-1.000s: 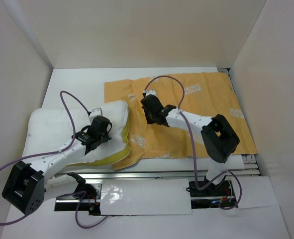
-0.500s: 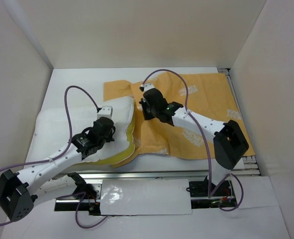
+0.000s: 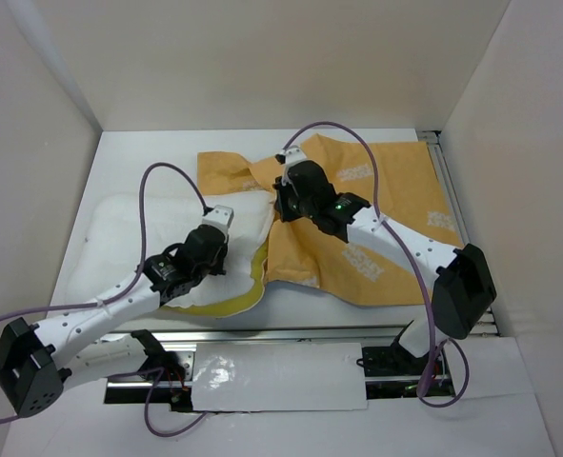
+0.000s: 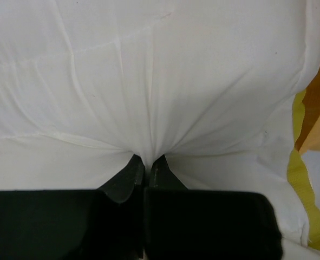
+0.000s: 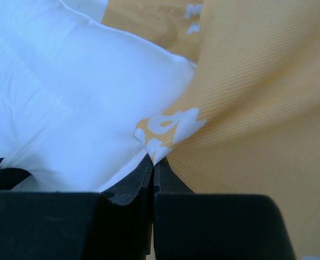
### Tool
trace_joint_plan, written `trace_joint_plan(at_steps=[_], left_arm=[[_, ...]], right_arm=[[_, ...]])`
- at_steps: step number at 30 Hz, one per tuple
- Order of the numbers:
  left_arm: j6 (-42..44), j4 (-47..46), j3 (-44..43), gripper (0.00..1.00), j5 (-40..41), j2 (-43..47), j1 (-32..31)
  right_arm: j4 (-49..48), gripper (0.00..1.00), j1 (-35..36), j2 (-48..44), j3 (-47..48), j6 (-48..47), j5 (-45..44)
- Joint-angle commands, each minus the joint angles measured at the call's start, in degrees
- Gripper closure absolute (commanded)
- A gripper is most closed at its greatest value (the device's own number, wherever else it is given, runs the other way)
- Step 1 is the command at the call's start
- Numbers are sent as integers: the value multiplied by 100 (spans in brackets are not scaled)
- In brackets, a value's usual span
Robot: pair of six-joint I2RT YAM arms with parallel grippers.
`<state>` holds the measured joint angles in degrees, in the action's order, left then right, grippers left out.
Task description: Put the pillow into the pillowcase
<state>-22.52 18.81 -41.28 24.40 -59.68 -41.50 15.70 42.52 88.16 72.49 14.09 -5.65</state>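
Soft plump white yellow-edged pillow (image 3: 114, 233) laid at left, its end touching thin mustard-orange cloth pillowcase (image 3: 405, 190). Pillow fabric pinched tight in left gripper (image 4: 147, 162); pillowcase edge clamped in right gripper (image 5: 154, 161). Both judged light, limp; edge holds favoured.

Robot lab test cell, looking at it from here. Plain white panels (image 3: 262, 57) boxing in white bench (image 3: 148, 157) on three sides. Two white-and-black machine arms, left arm (image 3: 100, 314) and right arm (image 3: 405, 243), standing on metal rail (image 3: 281, 335) at near edge. Purple cables (image 3: 167, 176) looping loose off both. Bedding lying on bench: left tool (image 4: 147, 162) pinching pillow (image 3: 129, 238), right tool (image 5: 154, 162) pinching pillowcase (image 3: 395, 181).
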Motion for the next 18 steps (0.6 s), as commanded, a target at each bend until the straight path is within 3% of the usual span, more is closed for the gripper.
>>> trace_joint_plan(at_steps=[1, 5, 8, 10, 13, 18], left_arm=[[266, -640, 137, 100, -233, 334, -87], [642, -1098, 130, 100, -891, 230, -140], [785, -1046, -126, 100, -1052, -192, -297], [653, -1098, -188, 100, -727, -394, -298], [407, -1151, -555, 100, -244, -605, -298], [81, -774, -1933, 100, 994, -1361, -298]], right_arm=[[-348, 100, -25, -185, -33, -46, 370], [-296, 100, 80, -237, -95, -467, 960], [-296, 100, 81, -439, -305, -380, 496], [-139, 100, 81, -510, -305, -380, 319], [-86, 100, 81, -572, -419, -591, 941], [371, 100, 133, -624, -472, -732, 1286]])
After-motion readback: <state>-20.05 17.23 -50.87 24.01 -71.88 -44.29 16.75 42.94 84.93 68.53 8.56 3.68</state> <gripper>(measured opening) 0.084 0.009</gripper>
